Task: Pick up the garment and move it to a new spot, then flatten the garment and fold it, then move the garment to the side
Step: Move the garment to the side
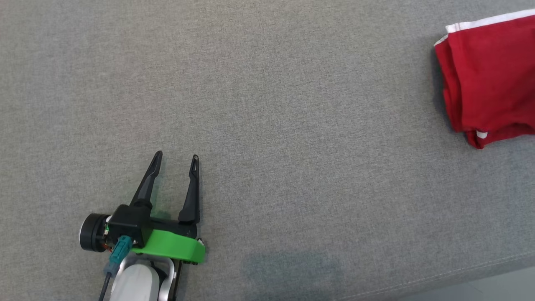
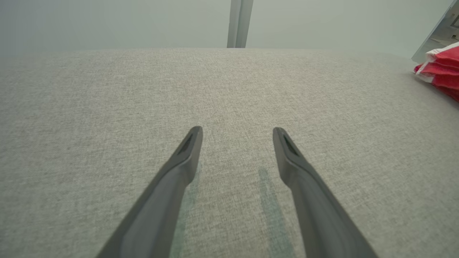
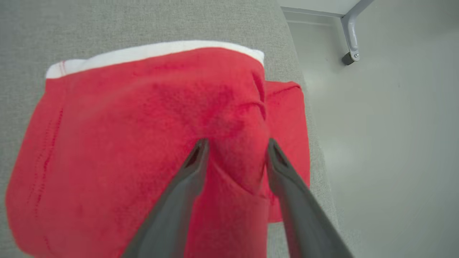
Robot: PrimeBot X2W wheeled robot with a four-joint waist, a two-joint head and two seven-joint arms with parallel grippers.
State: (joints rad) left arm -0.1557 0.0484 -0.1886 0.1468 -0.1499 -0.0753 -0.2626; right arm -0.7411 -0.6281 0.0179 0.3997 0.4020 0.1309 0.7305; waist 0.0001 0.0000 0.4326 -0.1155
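Garment [image 1: 489, 79] reads as folded: red layers stacked, white trim [image 3: 154, 52] along one edge, lying at the side of the grey surface [image 1: 292, 125]. You're likely at the last step, with only release and retreat left. Right gripper [image 3: 237, 141] sits on the garment, fingers apart, a ridge of cloth between them, apparently not pinched. Left gripper [image 1: 177, 156] is well apart from the garment, fingers spread, holding nothing. Small white tab [image 1: 481, 134] at the garment's corner — no readable writing, no brand.

One garment [image 1: 493, 79] — one left claw [image 1: 176, 157], one right claw [image 3: 235, 143].
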